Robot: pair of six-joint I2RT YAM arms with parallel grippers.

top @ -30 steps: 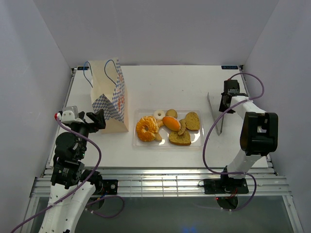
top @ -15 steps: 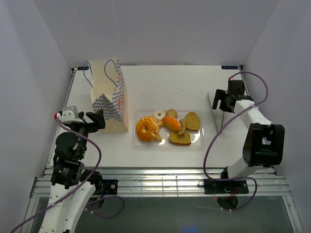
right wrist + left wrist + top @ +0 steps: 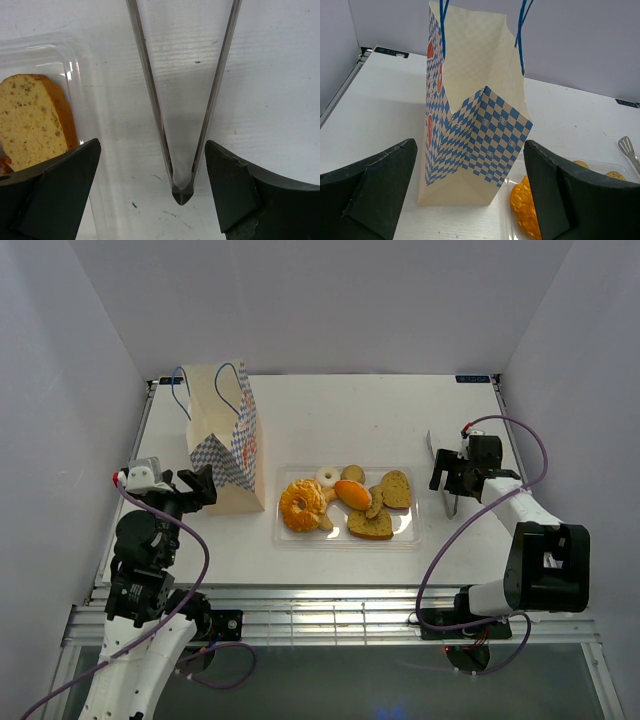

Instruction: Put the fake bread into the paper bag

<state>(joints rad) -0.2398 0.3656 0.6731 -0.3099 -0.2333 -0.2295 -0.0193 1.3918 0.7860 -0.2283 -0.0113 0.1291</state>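
The paper bag [image 3: 222,435] stands upright at the left, tan with blue chequered sides and blue cord handles. The fake bread lies in a clear tray [image 3: 285,536]: a golden twisted ring [image 3: 302,505], an orange oval roll [image 3: 352,494], toast slices [image 3: 396,489] and small buns [image 3: 352,473]. My left gripper [image 3: 205,485] hangs open just in front of the bag [image 3: 475,125], with nothing held. My right gripper [image 3: 450,478] is open over metal tongs [image 3: 441,472]. The tongs' hinge end [image 3: 182,192] lies on the table between the spread fingers, untouched. A toast slice [image 3: 32,122] shows at the left.
The tongs lie on the table just right of the tray, tips pointing away from me. The tray's edge [image 3: 75,65] is close to my right gripper. White walls enclose the table on three sides. The ring [image 3: 525,205] sits beside the bag's base.
My right arm has swung from the back right towards the near side, and its gripper has opened over the tongs. The left arm, bag and bread have not moved.
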